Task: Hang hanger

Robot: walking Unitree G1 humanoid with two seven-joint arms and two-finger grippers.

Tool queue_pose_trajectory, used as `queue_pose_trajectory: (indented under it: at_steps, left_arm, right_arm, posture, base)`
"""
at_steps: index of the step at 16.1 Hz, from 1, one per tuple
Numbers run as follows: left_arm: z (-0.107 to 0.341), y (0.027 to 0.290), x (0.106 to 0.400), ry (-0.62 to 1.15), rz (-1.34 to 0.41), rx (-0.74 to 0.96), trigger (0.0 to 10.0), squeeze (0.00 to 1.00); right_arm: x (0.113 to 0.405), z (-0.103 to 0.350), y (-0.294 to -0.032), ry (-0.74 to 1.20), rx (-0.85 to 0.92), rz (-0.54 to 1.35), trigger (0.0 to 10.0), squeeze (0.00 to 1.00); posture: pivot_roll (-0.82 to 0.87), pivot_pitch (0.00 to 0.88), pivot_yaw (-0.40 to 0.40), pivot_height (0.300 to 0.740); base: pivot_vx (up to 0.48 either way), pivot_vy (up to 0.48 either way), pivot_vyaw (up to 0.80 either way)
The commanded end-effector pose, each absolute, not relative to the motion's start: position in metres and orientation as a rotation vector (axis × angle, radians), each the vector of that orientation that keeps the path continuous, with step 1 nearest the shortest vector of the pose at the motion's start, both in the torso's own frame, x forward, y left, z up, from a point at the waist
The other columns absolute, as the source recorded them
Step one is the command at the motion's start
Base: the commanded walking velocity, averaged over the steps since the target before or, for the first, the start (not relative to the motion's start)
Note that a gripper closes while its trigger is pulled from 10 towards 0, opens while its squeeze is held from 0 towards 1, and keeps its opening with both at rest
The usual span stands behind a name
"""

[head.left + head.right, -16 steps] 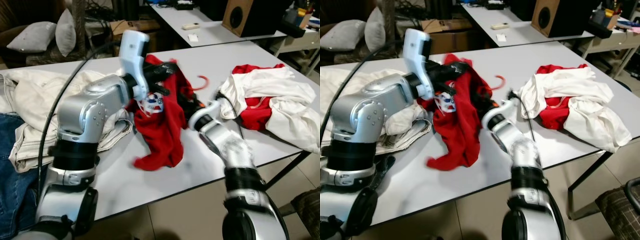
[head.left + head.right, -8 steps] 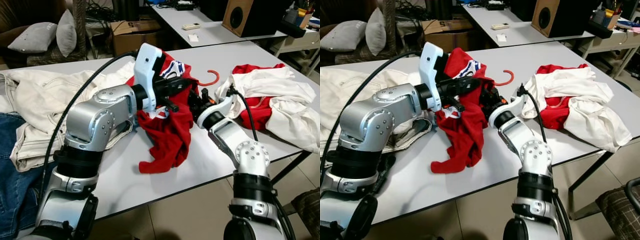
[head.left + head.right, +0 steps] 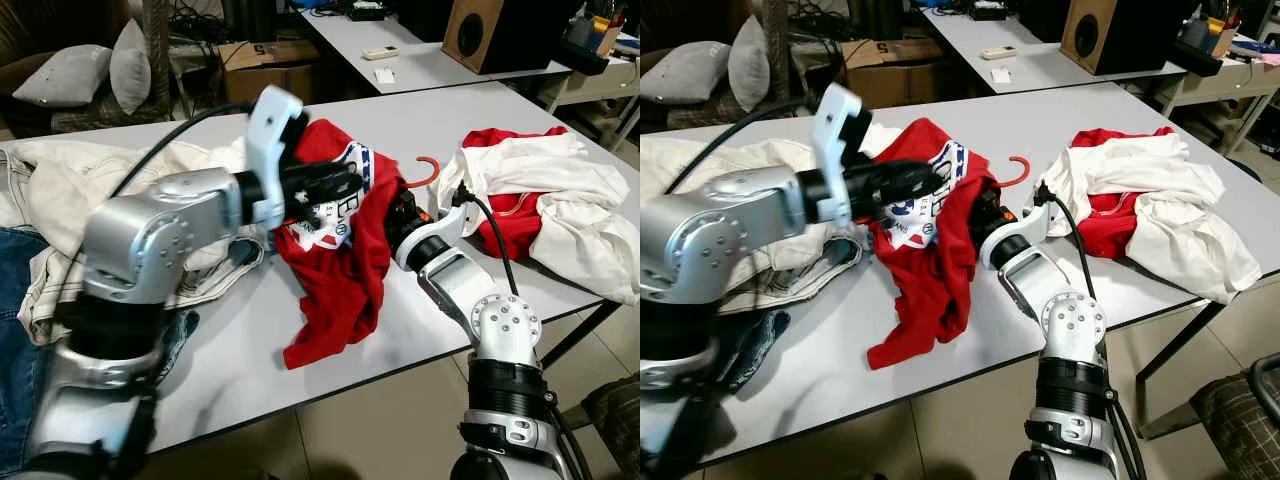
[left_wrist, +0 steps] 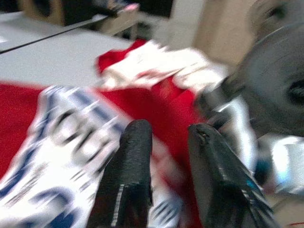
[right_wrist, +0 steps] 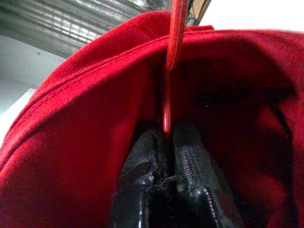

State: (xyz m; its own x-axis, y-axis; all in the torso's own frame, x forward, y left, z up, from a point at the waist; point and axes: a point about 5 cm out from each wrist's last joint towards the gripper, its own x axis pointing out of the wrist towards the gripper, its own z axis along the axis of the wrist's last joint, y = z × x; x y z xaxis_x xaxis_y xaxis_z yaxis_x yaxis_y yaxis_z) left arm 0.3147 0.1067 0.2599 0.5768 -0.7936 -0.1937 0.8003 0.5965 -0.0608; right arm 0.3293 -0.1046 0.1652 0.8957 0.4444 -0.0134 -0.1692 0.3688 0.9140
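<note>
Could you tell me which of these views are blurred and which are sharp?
Left eye view: the left arm is motion-smeared, while the table stays sharp. Left wrist view: the red shirt and its white print are soft and streaked. Right wrist view: crisp, with the right gripper shut on the red hanger, dim under the cloth.

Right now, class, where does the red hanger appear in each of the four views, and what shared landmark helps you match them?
Left eye view: red hanger hook pokes out beside the red shirt.
Right eye view: hook at mid-table, same spot.
Left wrist view: cannot make it out.
Right wrist view: thin red bar pinched by the right gripper.
Shared landmark: the red shirt.
</note>
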Motion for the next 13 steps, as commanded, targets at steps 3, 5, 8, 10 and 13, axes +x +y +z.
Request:
queue_pose_trajectory:
  at_steps: [3, 5, 8, 10, 13]
  left_arm:
    - [0.267, 0.151, 0.311, 0.186, -0.761, 0.091, 10.0, 0.00]
    - [0.264, 0.180, 0.301, 0.182, -0.636, 0.072, 10.0, 0.00]
    - [0.238, 0.206, 0.274, 0.206, -0.502, 0.052, 10.0, 0.00]
    - [0.224, 0.206, 0.254, 0.226, -0.464, 0.014, 10.0, 0.00]
    - [0.219, 0.183, 0.222, 0.169, -0.560, -0.025, 10.0, 0.00]
  right_arm:
    - [0.318, 0.188, -0.121, 0.180, 0.873, 0.445, 10.0, 0.00]
    - [0.304, 0.207, -0.137, 0.133, 0.770, 0.468, 10.0, 0.00]
    - [0.278, 0.247, -0.155, 0.033, 0.718, 0.569, 10.0, 0.00]
    - [0.266, 0.262, -0.159, 0.016, 0.735, 0.629, 10.0, 0.00]
    - [0.253, 0.283, -0.157, -0.011, 0.827, 0.745, 10.0, 0.00]
  posture:
    - [0.03, 0.000, -0.012, 0.740]
    - [0.04, 0.000, -0.024, 0.740]
    - [0.03, 0.000, -0.033, 0.740]
    - [0.03, 0.000, -0.038, 0.740]
    - [0.05, 0.000, -0.075, 0.740]
  base:
    - [0.000, 0.000, 0.53]
    - [0.000, 0.000, 0.80]
    - [0.000, 0.000, 0.80]
    - [0.000, 0.000, 0.80]
    - [0.000, 0.000, 0.80]
